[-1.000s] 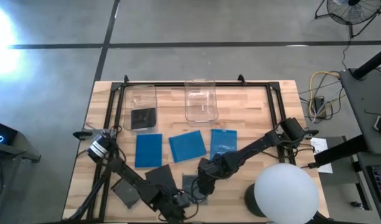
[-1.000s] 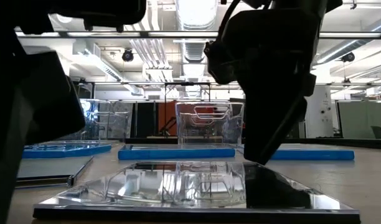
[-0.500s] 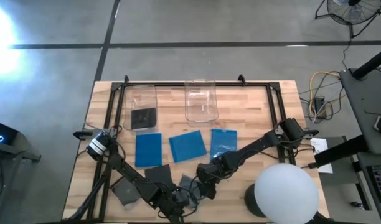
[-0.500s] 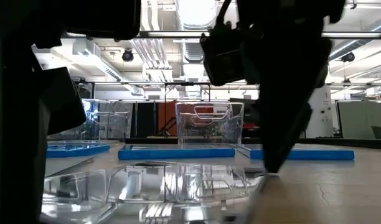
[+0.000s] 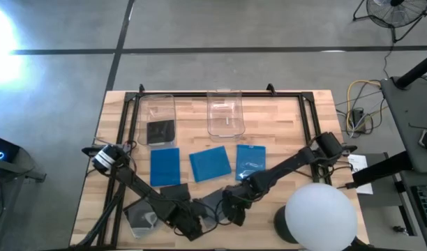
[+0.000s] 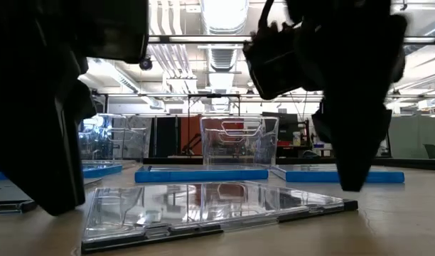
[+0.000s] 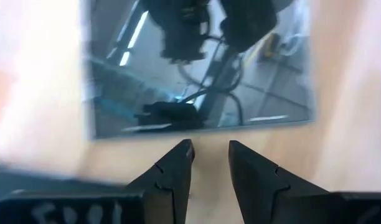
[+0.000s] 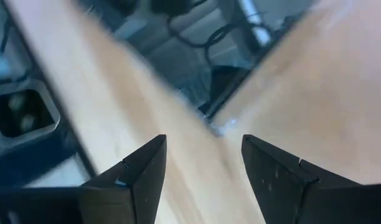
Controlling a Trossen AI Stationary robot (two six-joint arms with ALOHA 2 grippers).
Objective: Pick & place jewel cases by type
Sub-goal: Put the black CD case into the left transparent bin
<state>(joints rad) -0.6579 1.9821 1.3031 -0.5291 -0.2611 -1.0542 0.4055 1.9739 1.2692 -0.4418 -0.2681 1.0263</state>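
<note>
A dark translucent jewel case [image 6: 210, 206] lies flat on the table near its near edge, between my two grippers [image 5: 211, 204]. My left gripper [image 7: 210, 146] sits low just short of one edge of this case [image 7: 197, 74], fingers slightly apart. My right gripper [image 8: 203, 140] hovers open over a corner of it [image 8: 210, 126]. In the low view its fingertip [image 6: 352, 181] hangs just above that corner. Three blue cases [image 5: 211, 162] lie flat in a row mid-table. Two more dark cases [image 5: 177, 194] [image 5: 139, 216] lie to the left. Another dark case [image 5: 160, 131] rests in the left bin.
Two clear plastic bins [image 5: 224, 115] stand at the far side of the table. A black frame [image 5: 220, 94] runs along the far edge and sides. A white round lamp [image 5: 319, 215] hangs over the near right corner. Bare wood lies right of the blue row.
The dark case between the grippers has slid and turned about on the table, and now lies flat at a slant. My right gripper, whose finger was down on its corner, has come up off it. My left gripper has moved toward the table's far side.
</note>
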